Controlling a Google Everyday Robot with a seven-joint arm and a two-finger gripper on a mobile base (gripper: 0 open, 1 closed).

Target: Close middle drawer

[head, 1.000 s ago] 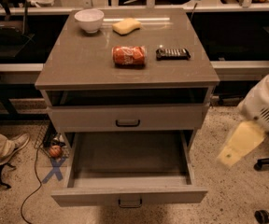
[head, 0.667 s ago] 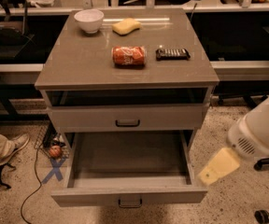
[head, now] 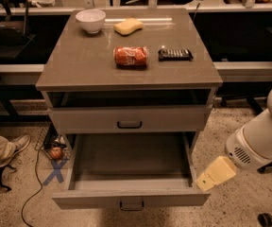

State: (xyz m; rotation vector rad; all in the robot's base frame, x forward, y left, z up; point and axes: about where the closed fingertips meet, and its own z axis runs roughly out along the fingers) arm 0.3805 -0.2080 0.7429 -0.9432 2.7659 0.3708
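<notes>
The middle drawer (head: pixel 131 198) is a wide grey drawer with a small dark bar handle. It is pulled far out of the cabinet (head: pixel 79 74) and its inside is empty. The upper drawer (head: pixel 129 119) above it stands slightly out, with a dark gap under the cabinet top. The lowest drawer is hidden under the open one. My gripper (head: pixel 215 174), a cream-coloured end piece on the white arm (head: pixel 261 136), hangs right beside the open drawer's right front corner, just off its side wall.
On the cabinet top lie a white bowl (head: pixel 90 20), a yellow sponge (head: pixel 128 26), a red can (head: pixel 131 56) and a black bar (head: pixel 175 54). A person's shoe (head: pixel 6 150) and a blue tape cross (head: pixel 56 170) are on the floor at the left. Desks stand behind.
My arm has swung down and to the left, bringing the gripper from out at the right to the open drawer's right front corner. The drawer has not moved.
</notes>
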